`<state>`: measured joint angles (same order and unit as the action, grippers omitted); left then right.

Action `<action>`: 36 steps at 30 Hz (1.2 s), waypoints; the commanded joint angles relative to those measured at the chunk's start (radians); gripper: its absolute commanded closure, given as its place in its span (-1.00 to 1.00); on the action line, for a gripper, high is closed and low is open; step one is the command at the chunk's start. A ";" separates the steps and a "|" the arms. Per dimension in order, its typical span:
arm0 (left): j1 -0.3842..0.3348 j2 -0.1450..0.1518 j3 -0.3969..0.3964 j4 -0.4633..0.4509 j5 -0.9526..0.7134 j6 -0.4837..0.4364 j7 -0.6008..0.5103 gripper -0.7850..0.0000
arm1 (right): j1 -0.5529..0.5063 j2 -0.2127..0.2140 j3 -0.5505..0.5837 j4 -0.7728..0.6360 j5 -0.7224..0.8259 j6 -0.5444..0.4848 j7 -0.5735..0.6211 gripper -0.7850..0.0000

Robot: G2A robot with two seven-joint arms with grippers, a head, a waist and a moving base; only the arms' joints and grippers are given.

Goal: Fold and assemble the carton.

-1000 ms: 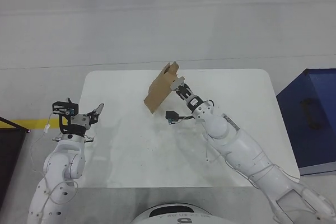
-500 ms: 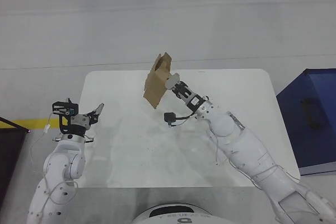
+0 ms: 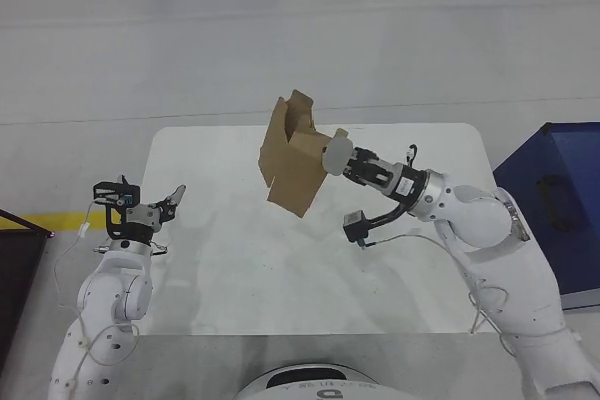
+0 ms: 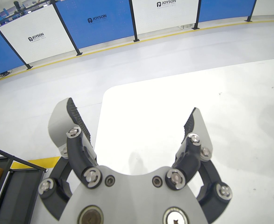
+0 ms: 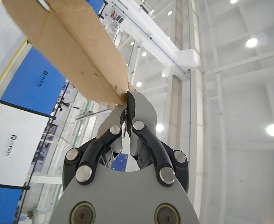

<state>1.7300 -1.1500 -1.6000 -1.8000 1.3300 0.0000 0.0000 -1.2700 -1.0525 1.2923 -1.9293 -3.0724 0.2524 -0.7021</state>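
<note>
Right wrist view: right claw point(image 5: 125, 99) pinches carton point(image 5: 76, 47); left wrist view: left claw point(image 4: 131, 106) spread.

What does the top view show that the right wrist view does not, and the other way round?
Top view, not right wrist: the white table, the left end effector open near its left edge, and the whole partly unfolded shape of the carton. Right wrist, not top: ceiling lights, blue and white partitions, and the jaws pinching one thin cardboard edge. Both: the carton, clamped in the right end effector.
</note>
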 commanded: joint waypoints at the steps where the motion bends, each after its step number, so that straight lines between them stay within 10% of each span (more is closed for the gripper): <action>1: 0.000 0.000 0.000 0.000 0.000 0.000 0.000 -1.00 | -0.015 0.031 0.044 -0.034 0.001 0.022 -0.023 1.00; 8: 0.000 0.000 0.000 0.000 0.000 0.000 0.000 -1.00 | -0.072 0.156 0.196 -0.162 0.001 0.085 -0.056 1.00; 26: -0.002 0.000 0.001 -0.001 -0.003 -0.003 0.007 -1.00 | -0.072 0.156 0.196 -0.162 0.001 0.085 -0.056 1.00; 31: -0.039 -0.002 0.033 -0.009 -0.120 -0.182 0.042 -1.00 | -0.068 0.147 0.113 -0.071 0.115 0.102 -0.080 1.00; 36: -0.082 0.003 0.062 0.002 -0.472 -0.564 -0.033 -1.00 | -0.011 0.136 0.017 -0.008 0.164 0.122 -0.133 1.00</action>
<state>1.6595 -1.1497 -1.5406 -1.8068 0.9854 -0.4355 0.0075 -1.2931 -0.9146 1.3256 -1.9466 -2.9124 0.3726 -0.8252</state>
